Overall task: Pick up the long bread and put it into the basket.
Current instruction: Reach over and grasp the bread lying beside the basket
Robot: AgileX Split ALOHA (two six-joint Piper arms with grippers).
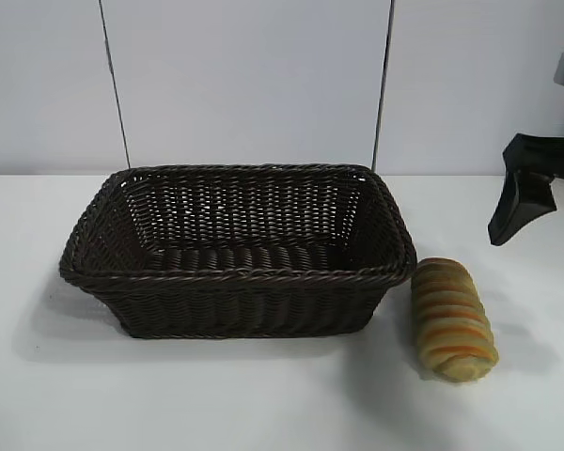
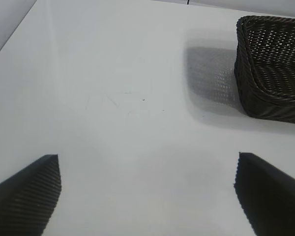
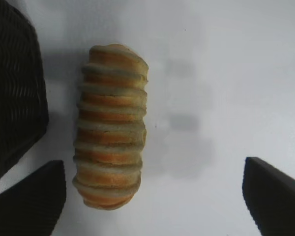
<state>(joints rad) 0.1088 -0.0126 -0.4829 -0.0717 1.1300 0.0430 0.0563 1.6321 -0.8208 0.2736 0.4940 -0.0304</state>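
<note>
Exterior view has the basket [image 1: 235, 249] sitting on the white table [image 1: 263, 395], a little to the left of the middle, with nothing visible inside it. The long bread [image 1: 453, 319] lies on the table just beside the basket's right end, close to its rim but apart from it as far as I can see, with one end pointing toward the front edge of the table. My right claw [image 1: 519, 207] hangs above the table at the far right, behind the bread and clear of it.

From my right wrist, the bread [image 3: 111, 127] lies lengthwise below me, flat on the table, its orange-brown stripes running across it. My right fingers [image 3: 32, 201] are spread wide; one tip is just beside one end of the loaf, the other well off over bare table. The basket's wall [image 3: 14, 93] shows along one edge, next to the bread.

From my left wrist, my left claw [image 2: 147, 196] is also spread wide over bare table [image 2: 113, 98], holding nothing, with a corner of the basket [image 2: 273, 69] well apart from it.
</note>
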